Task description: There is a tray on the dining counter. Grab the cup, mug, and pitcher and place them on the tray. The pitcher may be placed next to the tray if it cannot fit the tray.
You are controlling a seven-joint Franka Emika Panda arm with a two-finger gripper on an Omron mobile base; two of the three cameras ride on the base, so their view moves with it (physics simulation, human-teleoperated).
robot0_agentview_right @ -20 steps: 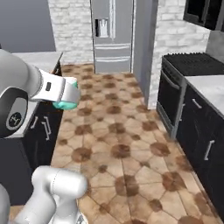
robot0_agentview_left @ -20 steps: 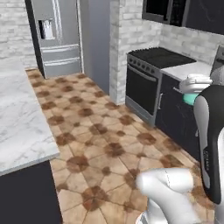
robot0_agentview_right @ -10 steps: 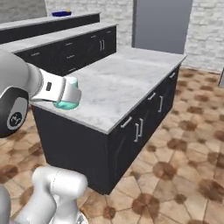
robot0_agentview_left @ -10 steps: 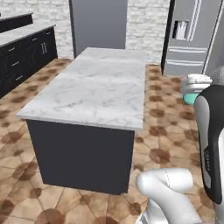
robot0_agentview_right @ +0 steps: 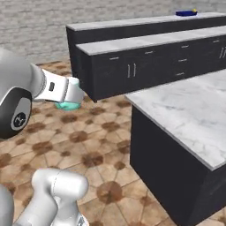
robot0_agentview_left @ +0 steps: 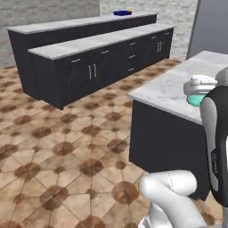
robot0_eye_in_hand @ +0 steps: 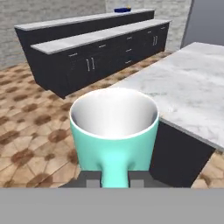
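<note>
My gripper [robot0_eye_in_hand: 114, 182] is shut on the mug [robot0_eye_in_hand: 114, 131], a teal mug with a white inside, held upright with its mouth towards the hand camera. The same mug [robot0_agentview_left: 194, 100] hangs under the white hand beside the near island, and shows as the mug [robot0_agentview_right: 68, 106] above the floor. The dark blue tray [robot0_agentview_right: 184, 13] lies far off on the upper tier of the long dining counter [robot0_agentview_left: 80, 23]. The cup [robot0_agentview_right: 193, 10] is a small yellow speck at the tray's right end. The pitcher is out of view.
A marble-topped island [robot0_agentview_right: 190, 110] with a dark base stands close on my right. The dining counter's lower tier [robot0_agentview_left: 102, 42] has dark cabinet doors and drawers. Brown patterned tile floor [robot0_agentview_left: 58, 147] lies open between me and that counter.
The whole picture has swung round with the base: range and fridge gave way to the island, then to the long counter. The mug stays in my shut gripper.
</note>
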